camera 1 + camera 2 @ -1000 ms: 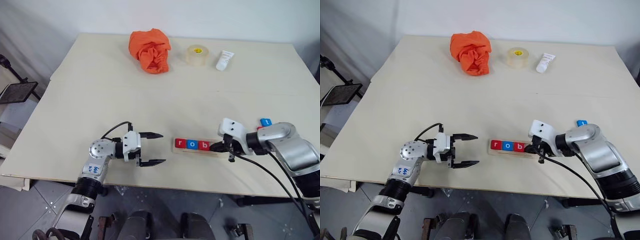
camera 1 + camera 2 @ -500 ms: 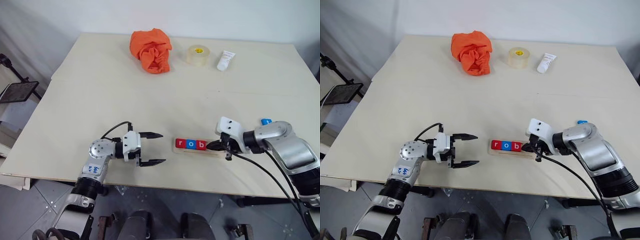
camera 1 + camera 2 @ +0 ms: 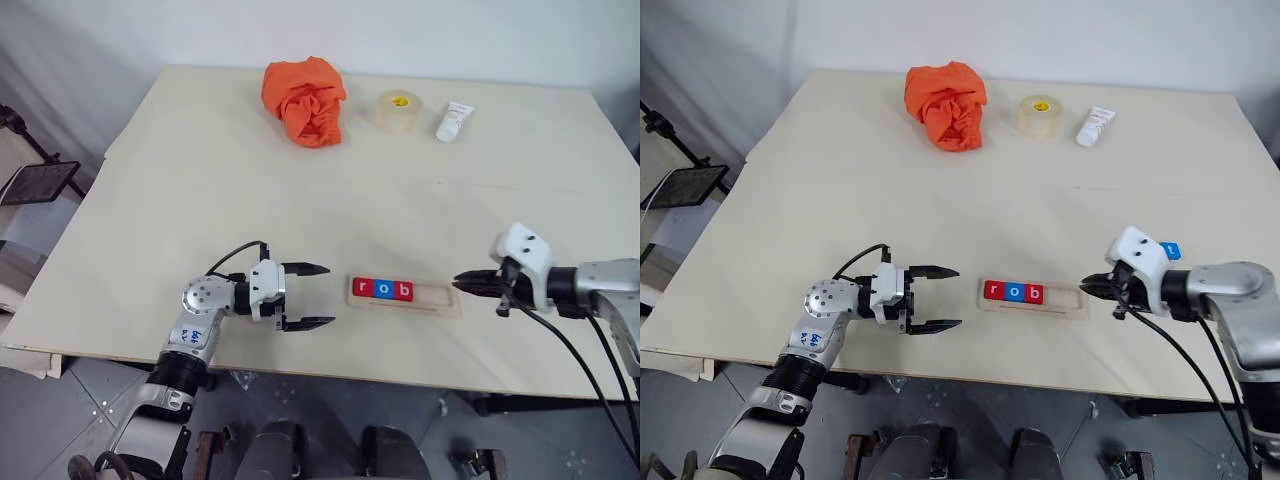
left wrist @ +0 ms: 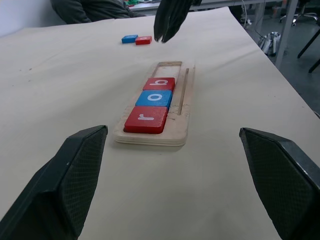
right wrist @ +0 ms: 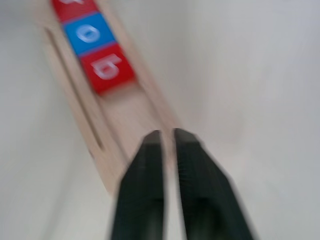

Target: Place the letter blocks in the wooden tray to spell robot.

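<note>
Sitting near the table's (image 3: 150, 200) front edge, the wooden tray (image 3: 432, 298) is holding r, o, b blocks (image 3: 382, 289) in its left part. R gripper (image 3: 470, 283) is hovering just off its right end — fingers slightly parted, empty. L gripper (image 3: 312, 296) is waiting left of it — wide open.

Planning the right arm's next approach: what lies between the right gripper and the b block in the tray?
Only the wooden tray's empty groove and bare table, seen from the head views, between right gripper and b block.
</note>
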`<state>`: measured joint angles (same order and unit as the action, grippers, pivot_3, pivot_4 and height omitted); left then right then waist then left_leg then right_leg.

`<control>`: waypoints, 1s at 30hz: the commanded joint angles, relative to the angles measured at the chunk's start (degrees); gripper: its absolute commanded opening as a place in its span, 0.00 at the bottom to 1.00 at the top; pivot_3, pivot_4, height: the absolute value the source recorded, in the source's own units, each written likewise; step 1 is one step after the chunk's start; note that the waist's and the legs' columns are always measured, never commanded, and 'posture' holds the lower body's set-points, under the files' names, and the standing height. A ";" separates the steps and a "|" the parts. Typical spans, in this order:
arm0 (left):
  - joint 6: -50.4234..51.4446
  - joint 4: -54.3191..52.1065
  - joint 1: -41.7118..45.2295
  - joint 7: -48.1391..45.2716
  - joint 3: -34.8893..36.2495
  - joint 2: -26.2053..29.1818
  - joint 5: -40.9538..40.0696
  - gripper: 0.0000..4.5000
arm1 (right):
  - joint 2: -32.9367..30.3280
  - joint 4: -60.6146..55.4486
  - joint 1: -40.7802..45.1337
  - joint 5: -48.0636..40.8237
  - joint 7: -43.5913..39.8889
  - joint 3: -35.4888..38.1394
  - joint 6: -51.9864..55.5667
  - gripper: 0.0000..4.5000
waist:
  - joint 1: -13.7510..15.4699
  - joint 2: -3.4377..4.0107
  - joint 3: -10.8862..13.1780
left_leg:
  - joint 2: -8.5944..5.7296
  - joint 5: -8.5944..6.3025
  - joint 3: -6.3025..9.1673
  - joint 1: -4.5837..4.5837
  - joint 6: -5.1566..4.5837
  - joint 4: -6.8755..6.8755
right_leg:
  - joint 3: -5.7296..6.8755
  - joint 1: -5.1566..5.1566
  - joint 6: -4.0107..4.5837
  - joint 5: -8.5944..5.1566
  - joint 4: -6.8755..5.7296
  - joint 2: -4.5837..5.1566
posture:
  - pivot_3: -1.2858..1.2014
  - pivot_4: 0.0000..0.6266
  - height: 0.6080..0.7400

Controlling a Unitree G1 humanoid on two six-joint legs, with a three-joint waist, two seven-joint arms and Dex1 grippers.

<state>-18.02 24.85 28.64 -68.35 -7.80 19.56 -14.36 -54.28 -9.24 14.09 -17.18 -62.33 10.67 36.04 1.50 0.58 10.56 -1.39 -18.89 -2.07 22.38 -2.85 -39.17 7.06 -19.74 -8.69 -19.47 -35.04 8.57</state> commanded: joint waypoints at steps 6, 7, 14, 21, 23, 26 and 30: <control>-0.40 1.38 2.00 -0.75 0.63 -0.68 -0.63 1.00 | 1.63 4.63 -12.31 -2.98 5.74 21.44 -4.95 0.79 | 0.08 0.00 0.00 | -0.02 -0.01 -0.03 -0.03 -0.02 0.01 | -0.01 0.06 -0.01 0.01 0.03 0.01 | 0.52 0.24 1.00; -0.38 1.62 2.22 -0.86 0.67 -0.69 -0.65 1.00 | 2.00 5.44 -13.62 -3.18 6.03 22.96 -5.68 0.87 | 0.04 0.00 0.00 | 0.00 -0.01 -0.03 -0.05 -0.02 0.01 | -0.01 0.07 -0.01 0.01 0.03 0.00 | 0.52 0.24 1.00; -0.42 2.86 3.26 -1.62 0.84 -0.68 -0.68 1.00 | 5.00 8.45 -19.41 -6.15 7.75 30.50 -7.96 1.00 | -0.04 0.00 0.00 | 0.02 0.00 -0.08 -0.10 -0.01 0.04 | -0.04 0.09 -0.01 0.01 0.05 -0.01 | 0.52 0.24 1.00; -0.06 2.51 3.16 -2.01 0.90 -0.43 -0.75 1.00 | 6.21 7.27 -23.34 -9.47 7.02 32.44 -8.69 1.00 | -0.03 0.00 0.00 | 0.02 0.00 -0.08 -0.12 -0.01 0.04 | -0.08 0.11 -0.01 0.00 0.07 -0.01 | 0.52 0.24 1.00; -0.01 2.33 3.06 -2.19 0.96 -0.34 -0.83 1.00 | 6.43 6.70 -23.80 -10.44 7.20 32.75 -8.39 1.00 | -0.04 0.00 0.00 | 0.02 0.00 -0.08 -0.12 -0.01 0.04 | -0.09 0.11 -0.01 0.00 0.07 -0.01 | 0.52 0.24 1.00; 0.20 2.38 3.30 -2.40 1.02 -0.23 -0.82 1.00 | 6.47 6.33 -24.37 -10.87 7.82 32.54 -8.52 1.00 | -0.03 0.00 0.00 | 0.02 -0.01 -0.07 -0.12 -0.01 0.04 | -0.10 0.11 -0.01 0.00 0.09 -0.01 | 0.52 0.24 1.00; 0.31 2.35 3.38 -2.74 1.17 -0.05 -0.78 1.00 | 6.75 5.20 -24.86 -11.56 8.42 32.13 -8.22 1.00 | -0.03 0.00 0.00 | 0.02 -0.01 -0.08 -0.12 -0.01 0.04 | -0.09 0.12 -0.01 0.00 0.09 -0.01 | 0.52 0.24 1.00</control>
<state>-17.52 28.04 31.22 -70.77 -7.34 19.07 -14.38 -47.74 -2.21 -10.46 -27.57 -54.29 41.00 28.55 1.47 0.58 10.56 -1.37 -18.89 -2.14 22.26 -2.86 -39.12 6.97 -19.62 -8.70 -19.47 -34.94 8.57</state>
